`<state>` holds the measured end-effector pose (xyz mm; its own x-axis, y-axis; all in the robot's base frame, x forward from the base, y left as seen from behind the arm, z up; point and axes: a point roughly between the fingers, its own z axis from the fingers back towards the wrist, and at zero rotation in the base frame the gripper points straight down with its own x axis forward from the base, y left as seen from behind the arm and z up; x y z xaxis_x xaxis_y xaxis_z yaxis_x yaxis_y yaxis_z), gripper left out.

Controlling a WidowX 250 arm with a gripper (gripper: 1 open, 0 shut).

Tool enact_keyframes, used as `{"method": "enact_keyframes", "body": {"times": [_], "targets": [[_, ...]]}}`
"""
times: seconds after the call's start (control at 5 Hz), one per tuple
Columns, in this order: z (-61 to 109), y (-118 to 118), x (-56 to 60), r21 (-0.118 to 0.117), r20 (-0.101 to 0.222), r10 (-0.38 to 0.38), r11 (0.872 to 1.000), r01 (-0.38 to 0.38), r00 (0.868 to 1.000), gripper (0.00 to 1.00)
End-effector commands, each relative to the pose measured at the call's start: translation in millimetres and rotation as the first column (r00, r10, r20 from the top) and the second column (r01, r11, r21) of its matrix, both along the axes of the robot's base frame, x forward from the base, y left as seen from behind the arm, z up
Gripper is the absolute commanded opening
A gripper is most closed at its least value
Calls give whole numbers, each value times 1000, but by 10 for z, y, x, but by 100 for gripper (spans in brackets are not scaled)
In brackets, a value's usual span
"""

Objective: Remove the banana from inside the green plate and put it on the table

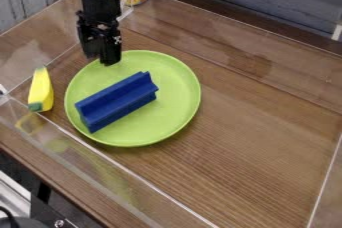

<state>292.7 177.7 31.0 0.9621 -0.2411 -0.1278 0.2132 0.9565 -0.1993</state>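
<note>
The round, shallow green plate (181,107) holds a ridged blue block (116,100); the curved banana (40,90) lies on the glossy desk (254,142); the tool (100,55) gapes empty.

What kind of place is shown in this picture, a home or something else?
Probably a robot test bench, not a home. A wood-grain table has clear edge strips around it, a black robot arm's gripper hangs over a green plate, and the objects are toys: a banana and a blue block.

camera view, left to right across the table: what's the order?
banana → gripper → blue ridged block, lying in the green plate. The plate spans from just right of the banana past the block, so it is left out of the order.
</note>
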Motion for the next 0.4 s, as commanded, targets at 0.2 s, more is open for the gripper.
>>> {"method": "enact_keyframes", "body": {"times": [0.2], "targets": [[171, 61, -20, 37, 55, -40, 999, 38, 998, 100]]}}
